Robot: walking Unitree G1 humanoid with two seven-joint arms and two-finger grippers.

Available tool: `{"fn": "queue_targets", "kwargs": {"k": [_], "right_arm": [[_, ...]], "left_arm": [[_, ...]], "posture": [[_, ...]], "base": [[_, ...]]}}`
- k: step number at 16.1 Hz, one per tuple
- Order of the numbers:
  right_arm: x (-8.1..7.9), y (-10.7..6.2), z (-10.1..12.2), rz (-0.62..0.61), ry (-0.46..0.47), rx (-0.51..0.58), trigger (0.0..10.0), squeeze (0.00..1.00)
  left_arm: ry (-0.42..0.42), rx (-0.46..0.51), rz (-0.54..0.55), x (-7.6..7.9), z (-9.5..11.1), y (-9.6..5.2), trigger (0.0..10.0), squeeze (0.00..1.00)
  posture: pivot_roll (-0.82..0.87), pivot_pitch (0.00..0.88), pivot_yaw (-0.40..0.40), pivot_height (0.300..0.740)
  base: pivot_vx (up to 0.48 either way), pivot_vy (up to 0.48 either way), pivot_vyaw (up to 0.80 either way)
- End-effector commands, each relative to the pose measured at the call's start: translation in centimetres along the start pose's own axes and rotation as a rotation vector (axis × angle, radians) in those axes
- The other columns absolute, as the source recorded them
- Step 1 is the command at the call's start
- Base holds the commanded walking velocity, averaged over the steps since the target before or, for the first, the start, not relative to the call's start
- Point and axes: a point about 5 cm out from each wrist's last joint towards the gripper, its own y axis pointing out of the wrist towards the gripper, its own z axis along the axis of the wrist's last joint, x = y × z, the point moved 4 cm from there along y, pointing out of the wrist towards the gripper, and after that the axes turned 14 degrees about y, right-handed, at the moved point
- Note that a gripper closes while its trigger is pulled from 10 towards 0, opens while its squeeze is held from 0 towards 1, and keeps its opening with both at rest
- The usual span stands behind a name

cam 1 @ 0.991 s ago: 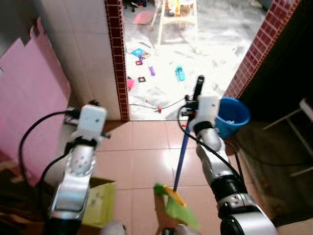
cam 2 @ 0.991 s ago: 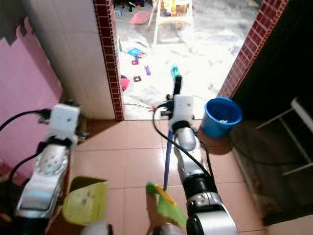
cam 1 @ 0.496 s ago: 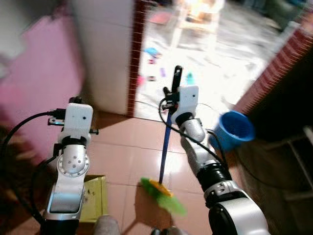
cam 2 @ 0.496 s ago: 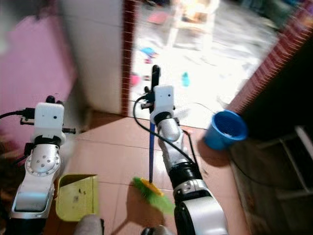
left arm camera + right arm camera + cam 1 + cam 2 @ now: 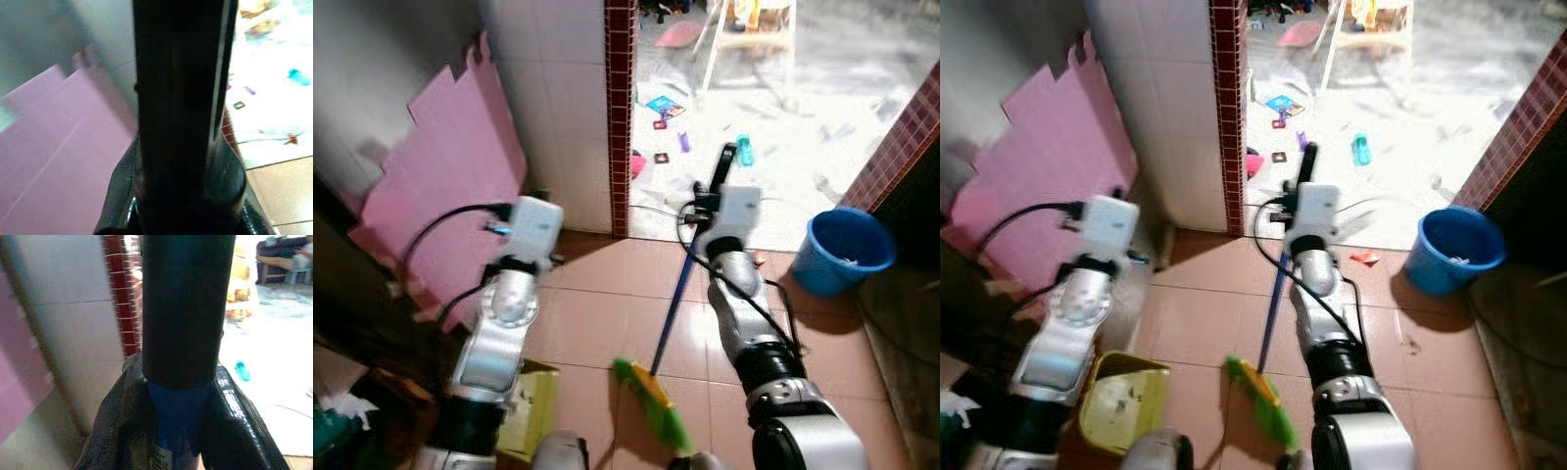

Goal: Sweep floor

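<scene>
R gripper [image 5: 1304, 178] clenched on blue broom [image 5: 1271, 313] handle; green bristles on tile, lower centre of frame. L gripper [image 5: 181, 117] clamped on dark handle, prob dustpan [image 5: 1123, 401], lower left.

Risks: bristles skid past pan on glossy terracotta floor [image 5: 1205, 323]; handle may clip brick-edged wall [image 5: 1226, 117]; cable [image 5: 656, 211] at doorway could snag.

Blue bucket [image 5: 1456, 250] at right. Beyond doorway: pale floor w/ scattered litter. Pink board [image 5: 1048, 166] at left.

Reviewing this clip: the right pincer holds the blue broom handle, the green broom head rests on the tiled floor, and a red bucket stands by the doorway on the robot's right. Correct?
One error: the bucket is blue, not red, as the left eye view shows. The rest holds: the right pincer is shut on the broom handle, and the broom head rests on the floor.
</scene>
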Motion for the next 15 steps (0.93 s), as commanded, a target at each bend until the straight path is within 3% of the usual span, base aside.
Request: {"fn": "queue_targets", "kwargs": {"k": [1,6,9,12,15], "right_arm": [[0.1,0.0,1.1,-0.007,0.006,0.054,10.0,0.0],[1.0,-0.3,1.1,-0.031,-0.013,0.049,10.0,0.0],[2.1,0.1,2.6,-0.085,-0.021,0.097,10.0,0.0],[1.7,0.9,3.6,-0.056,-0.041,0.113,10.0,0.0],[0.2,1.3,3.4,0.003,-0.055,0.099,10.0,0.0]], "left_arm": [[0.053,0.119,0.04,-1.0,2.4,0.6,10.0,0.0],[-0.028,0.103,0.049,-0.1,2.3,0.7,10.0,0.0],[-0.077,0.138,-0.005,1.5,3.6,1.6,10.0,0.0],[-0.082,0.188,-0.015,2.1,4.7,2.0,10.0,0.0],[-0.073,0.158,0.04,1.0,3.5,1.7,10.0,0.0]], "posture": [[0.03,0.0,0.065,0.74],[0.0,0.0,0.075,0.74],[-0.06,0.0,0.099,0.74],[-0.07,0.0,0.058,0.74],[-0.03,0.0,0.005,0.74]], "base": [[0.0,0.0,0.0],[0.0,0.0,0.0],[0.0,0.0,0.0],[0.0,0.0,0.0],[0.0,0.0,0.0]]}}
